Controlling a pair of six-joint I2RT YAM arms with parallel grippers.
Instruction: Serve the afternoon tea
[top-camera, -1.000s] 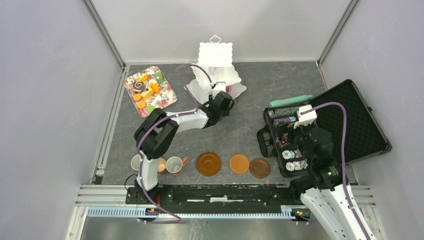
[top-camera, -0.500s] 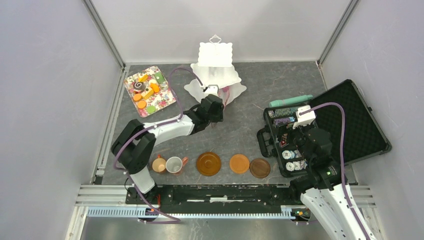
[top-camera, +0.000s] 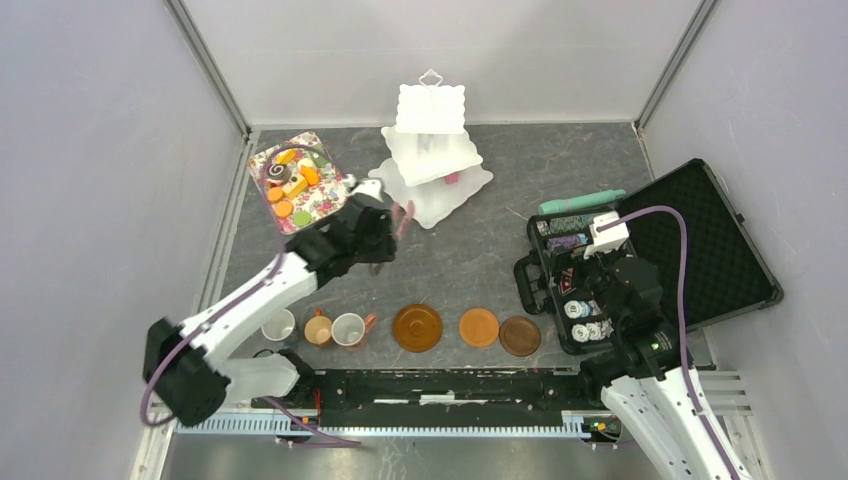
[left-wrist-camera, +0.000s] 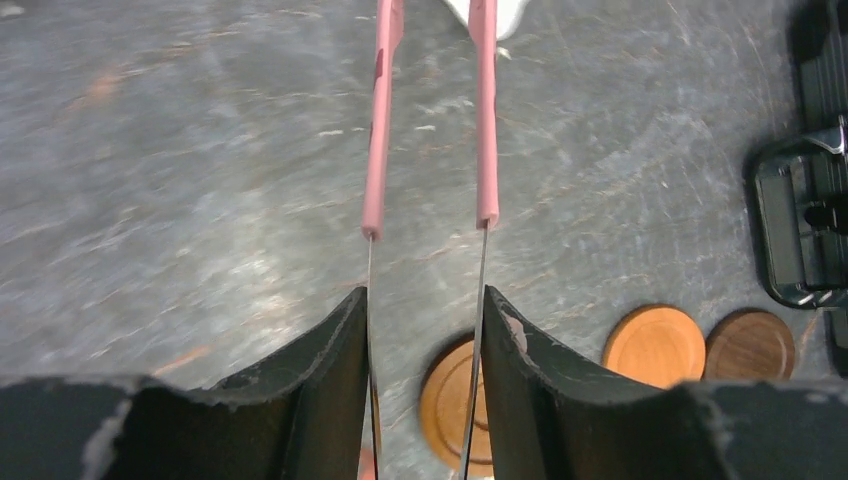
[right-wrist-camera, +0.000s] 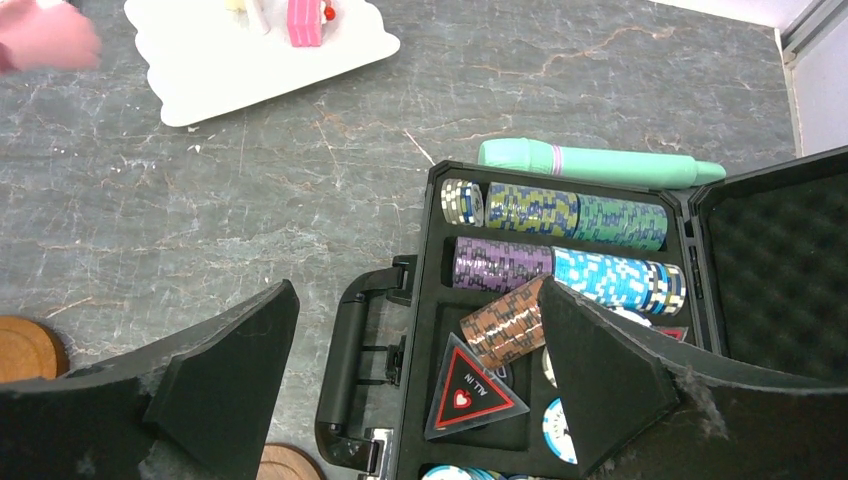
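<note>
Table (top-camera: 560, 170) matt stone-look; saucers (top-camera: 479, 327) smooth wood; stand (top-camera: 430, 110) smooth plastic; tongs (left-wrist-camera: 378, 120) metal, pink-sleeved.

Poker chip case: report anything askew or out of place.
One brown chip stack lies tilted across the slots of the black case, while the other stacks sit straight in rows. A mint-green tube lies outside, along the case's far edge.

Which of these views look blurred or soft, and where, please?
Left wrist: the grey tabletop is smeared, as by motion, while the pink tongs look fairly crisp. Right wrist: sharp on the poker chips, but a blurred pink blob sits top left. Top external: evenly lit, no hard glare.
</note>
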